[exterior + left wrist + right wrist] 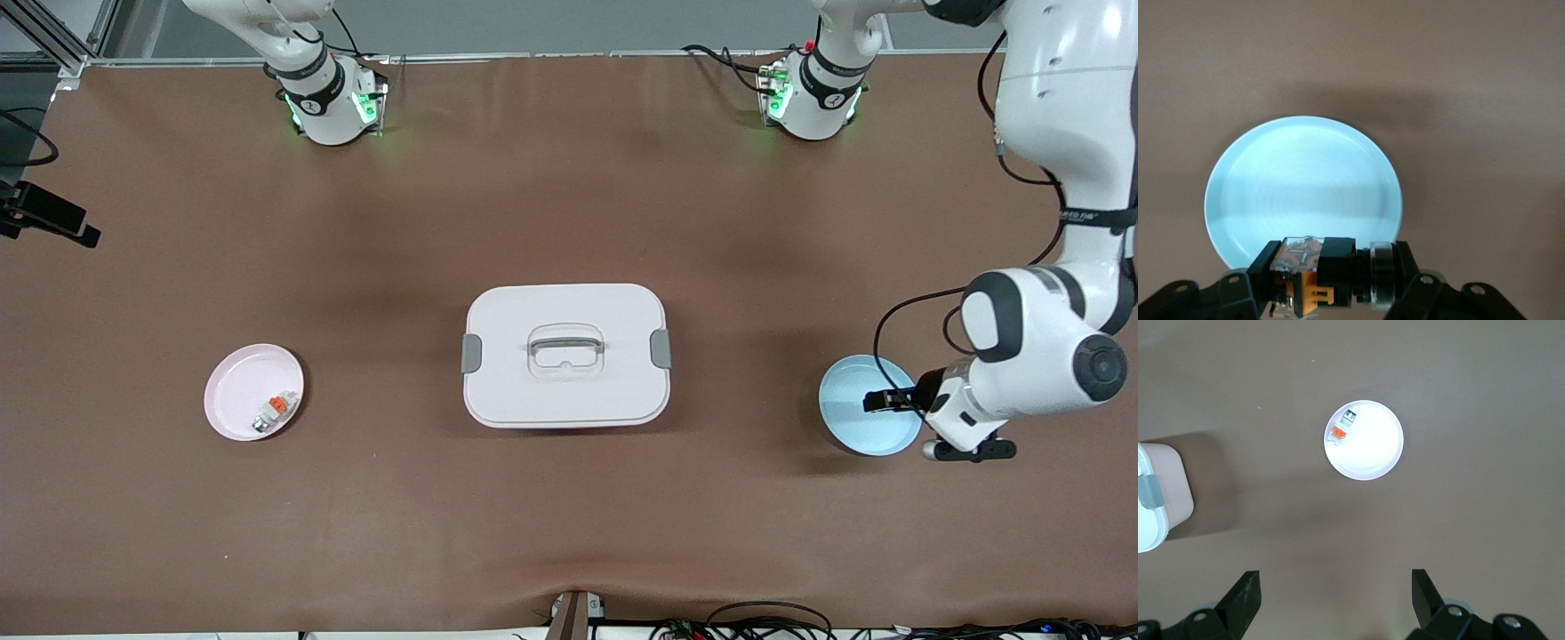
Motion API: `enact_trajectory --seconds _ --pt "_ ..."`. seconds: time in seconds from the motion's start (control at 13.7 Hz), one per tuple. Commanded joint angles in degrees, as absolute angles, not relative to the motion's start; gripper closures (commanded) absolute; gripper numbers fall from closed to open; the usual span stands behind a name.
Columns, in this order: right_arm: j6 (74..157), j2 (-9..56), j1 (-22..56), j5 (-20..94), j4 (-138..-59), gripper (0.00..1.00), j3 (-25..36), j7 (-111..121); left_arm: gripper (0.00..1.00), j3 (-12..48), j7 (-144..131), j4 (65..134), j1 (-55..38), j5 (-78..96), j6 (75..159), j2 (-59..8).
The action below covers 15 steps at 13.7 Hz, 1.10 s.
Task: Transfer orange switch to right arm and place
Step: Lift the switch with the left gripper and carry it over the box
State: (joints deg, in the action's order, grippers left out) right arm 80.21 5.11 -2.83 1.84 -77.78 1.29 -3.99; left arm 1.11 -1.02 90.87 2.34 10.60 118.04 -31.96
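- Orange switch [1318, 273] — black stubby body with orange marks and a clear round end, clamped crosswise in the left gripper [887, 400]. Carried in the air over the blue plate [853, 427]; not resting on it.
- Left gripper — jaws closed on the switch, seen plainly in the left wrist view. It hangs over the blue plate, which lies at the left arm's end of the bench [569, 533], about level with the white box.
- Right gripper [1337, 593] — jaws wide apart, holding nothing. Only just seen at the edge of the front view; its wrist camera looks down from high over the pink plate [253, 392] at the right arm's end of the bench. This arm waits.
- Pink plate — carries one small grey-white piece with an orange tab [273, 412], near the rim toward the front camera. Not the task's item.
- White lidded box [565, 355] — mid-bench between the two plates, lid on, grey latches at both ends, handle flat. Untouched by either arm.
- Progress, judged: pick-up appears done — the switch is off the blue plate and in the left jaws. Handover not yet begun: the two grippers are well apart, with the box between them.
- Remaining, judged: bring the switch toward mid-bench, pass it into the right jaws, release from the left, then set it down. The likely spot is the pink plate, though nothing here confirms it.
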Motion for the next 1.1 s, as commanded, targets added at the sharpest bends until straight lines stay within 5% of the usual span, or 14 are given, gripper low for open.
enact_trajectory --seconds 0.0,0.66,1.02 --pt "79.5 4.7 -3.6 2.0 -77.3 0.0 1.5 -3.7 0.62 1.1 -11.3 92.0 2.4 13.9 110.3 -24.8" --pt "79.5 4.7 -6.5 2.5 -77.5 0.0 1.4 -4.7 0.62 0.9 -31.9 86.9 2.6 27.9 88.6 -13.5" --pt "79.5 5.3 -7.1 2.8 -77.7 0.0 1.4 -15.4 0.62 4.1 -48.4 85.3 2.3 39.0 87.0 -12.0"
